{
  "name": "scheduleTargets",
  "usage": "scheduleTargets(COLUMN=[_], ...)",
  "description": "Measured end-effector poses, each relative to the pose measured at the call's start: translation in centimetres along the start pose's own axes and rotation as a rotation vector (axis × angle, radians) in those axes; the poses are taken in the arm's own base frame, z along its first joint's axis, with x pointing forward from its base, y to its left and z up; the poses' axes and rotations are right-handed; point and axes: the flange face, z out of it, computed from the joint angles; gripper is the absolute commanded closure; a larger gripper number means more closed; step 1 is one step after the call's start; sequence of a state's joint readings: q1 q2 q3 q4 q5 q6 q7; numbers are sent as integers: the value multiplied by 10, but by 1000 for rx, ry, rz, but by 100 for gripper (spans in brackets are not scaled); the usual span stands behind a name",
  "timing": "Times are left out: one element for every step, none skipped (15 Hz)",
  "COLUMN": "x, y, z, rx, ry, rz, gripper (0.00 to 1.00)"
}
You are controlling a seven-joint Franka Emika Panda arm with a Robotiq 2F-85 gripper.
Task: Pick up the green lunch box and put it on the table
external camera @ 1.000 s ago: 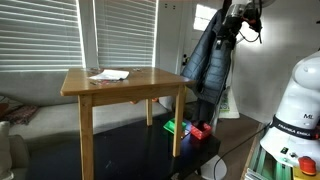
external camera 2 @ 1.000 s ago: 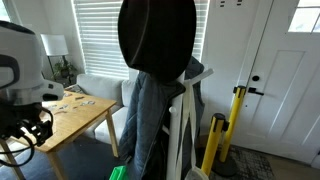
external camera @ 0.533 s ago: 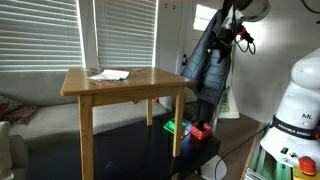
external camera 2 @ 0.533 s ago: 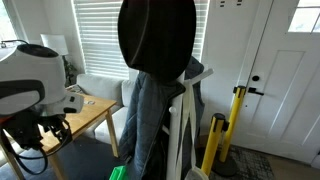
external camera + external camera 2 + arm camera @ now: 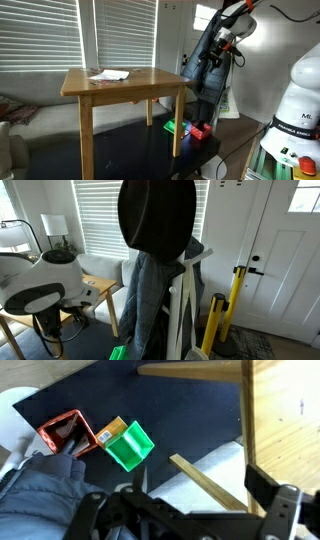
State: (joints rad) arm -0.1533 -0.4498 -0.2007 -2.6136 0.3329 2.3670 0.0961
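While hanging high beside the dark jacket (image 5: 203, 85) in an exterior view, carries the end effector (image 5: 197, 490) spread wide and empty, with nothing between the jaws in the wrist view. Looks down from there onto the green lunch box (image 5: 128, 447), well below and off toward the upper left of the wrist view rather than under the jaws. Rests flat on the low black platform (image 5: 185, 405), just beside the red object (image 5: 68, 433) and perhaps touching it, long axis running diagonally across the frame. Sits lower than the worktop (image 5: 285, 420) off to the right. Probably calls for a long descent, a sideways shift and a wrist turn to close across the box's short side.
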Motion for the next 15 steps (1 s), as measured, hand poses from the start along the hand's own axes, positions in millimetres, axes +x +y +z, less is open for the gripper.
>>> scheduleTargets(x=[4, 8, 11, 13, 15, 15, 15, 14, 12, 10, 9, 8, 7, 6, 5], y=[3, 7, 10, 14, 17, 19, 21, 23, 24, 26, 29, 33, 38, 45, 52], z=[11, 23, 35, 47, 58, 71, 84, 96, 108, 120, 132, 144, 154, 164, 173], rx=[-7, -15, -23, -28, -32, -36, -40, -44, -51, -60, -70, -82, -94, -108, -123], ry=[15, 27, 34, 39, 43, 42, 41, 40, 43, 48, 53, 61, 71, 78, 80], rz=[21, 44, 65, 85, 103, 126, 147, 164, 179, 197, 219, 244, 274, 306, 336], gripper=[0, 0, 0, 0, 0, 0, 0, 0, 0, 0, 0, 0, 0, 0, 0])
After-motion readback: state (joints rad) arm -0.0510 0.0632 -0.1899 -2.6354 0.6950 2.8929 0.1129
